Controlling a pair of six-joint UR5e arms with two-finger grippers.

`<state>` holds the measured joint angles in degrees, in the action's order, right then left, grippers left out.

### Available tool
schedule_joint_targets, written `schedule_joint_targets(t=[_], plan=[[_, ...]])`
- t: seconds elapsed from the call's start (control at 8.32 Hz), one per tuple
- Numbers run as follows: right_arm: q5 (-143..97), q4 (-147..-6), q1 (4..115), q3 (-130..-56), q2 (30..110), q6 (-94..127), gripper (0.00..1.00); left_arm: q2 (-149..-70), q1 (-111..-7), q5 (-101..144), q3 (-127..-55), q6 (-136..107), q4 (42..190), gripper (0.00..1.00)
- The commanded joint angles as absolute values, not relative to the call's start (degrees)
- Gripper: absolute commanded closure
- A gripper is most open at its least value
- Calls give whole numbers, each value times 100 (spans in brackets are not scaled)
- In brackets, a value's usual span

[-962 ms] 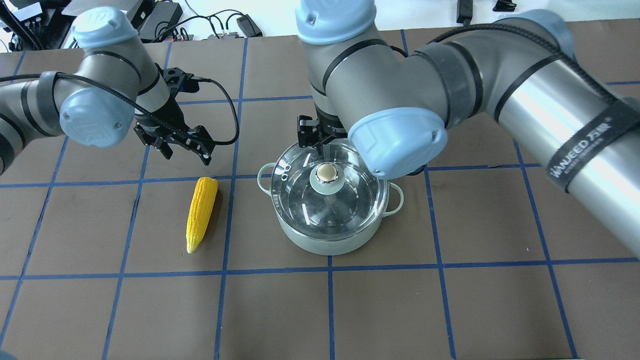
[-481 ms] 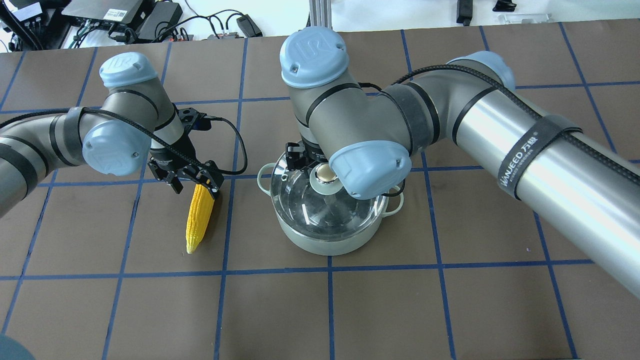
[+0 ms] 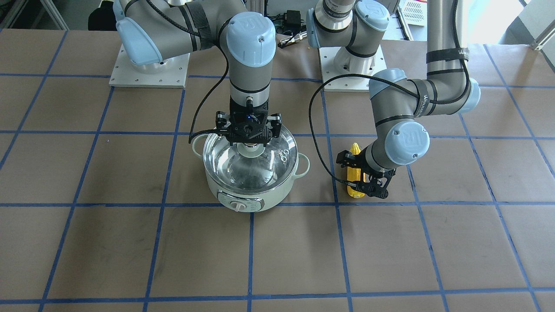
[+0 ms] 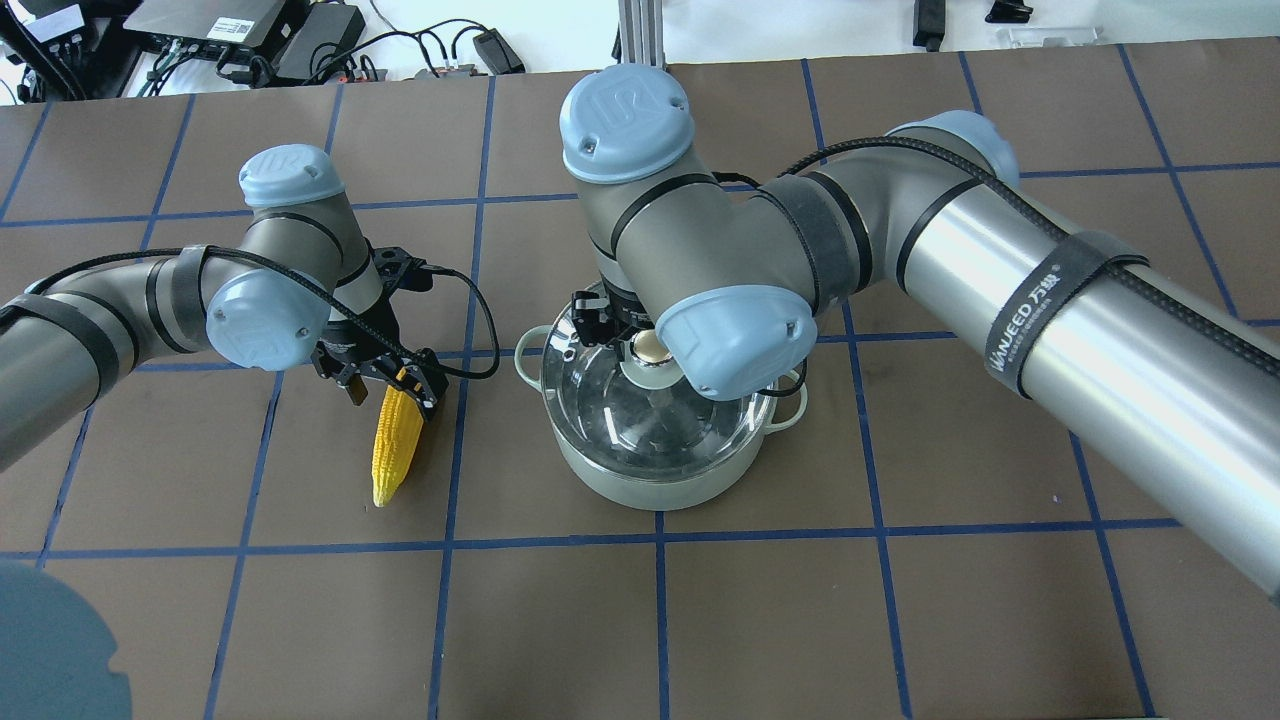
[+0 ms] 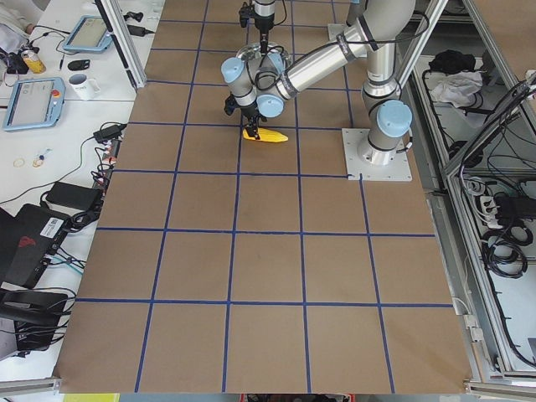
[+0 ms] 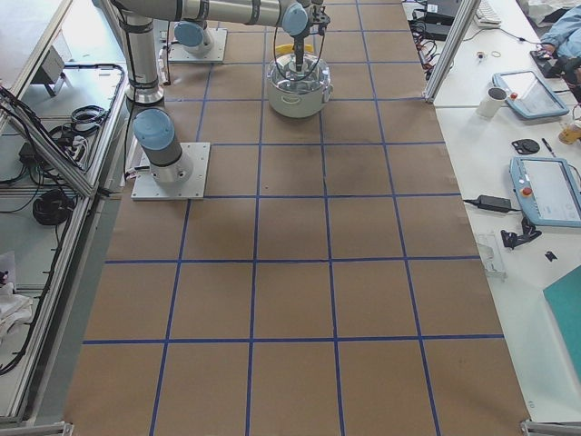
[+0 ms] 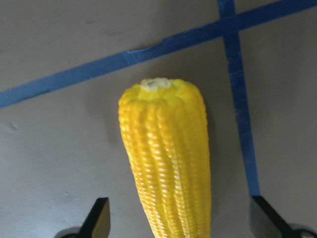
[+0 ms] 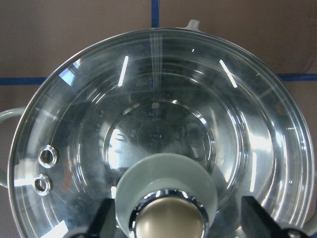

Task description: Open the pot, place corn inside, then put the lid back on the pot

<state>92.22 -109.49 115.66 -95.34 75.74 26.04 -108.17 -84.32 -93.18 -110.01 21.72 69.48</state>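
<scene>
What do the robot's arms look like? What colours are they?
The left arm and right arm are thick silver-grey tubes with round pale blue caps at the joints, marked UR. A black cable runs along each, tied down with black straps; one strap on the right arm says WANEED. The left gripper and right gripper are black, each with two thin fingers.

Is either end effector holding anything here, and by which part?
Nothing is held. The open left end effector straddles the corn near its thick end; the open right end effector brackets the lid's knob.
</scene>
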Motion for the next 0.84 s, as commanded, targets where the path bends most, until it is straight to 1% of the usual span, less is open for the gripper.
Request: schedule_joint_targets(t=[0.0,0.12,0.24,0.36,0.48,0.6,0.72], plan=[[9159,-10898,11566,-9536,7576,2776,49,-11020,-8438,-9396,-11048,2215,6829,0],[9089,-10925,11566,-9536,7576,2795,59,-11117,-8438,-9387,-11048,2215,6699,0],[9070,-10942,11566,-9536,7576,2804,67,-11136,-8438,-9404,-11048,2224,6697,21],[9070,-10951,11566,-9527,7576,2804,72,-11136,-8438,-9430,-11039,2224,6706,89],[9088,-10951,11566,-9475,7602,2804,76,-11092,-8455,-9439,-11039,2171,6706,100],[9166,-10925,11549,-9440,7672,2795,79,-11022,-8455,-9439,-11030,2162,6723,100],[9193,-10907,11479,-9379,7864,2682,80,-10934,-8499,-9439,-11013,2136,6811,100]])
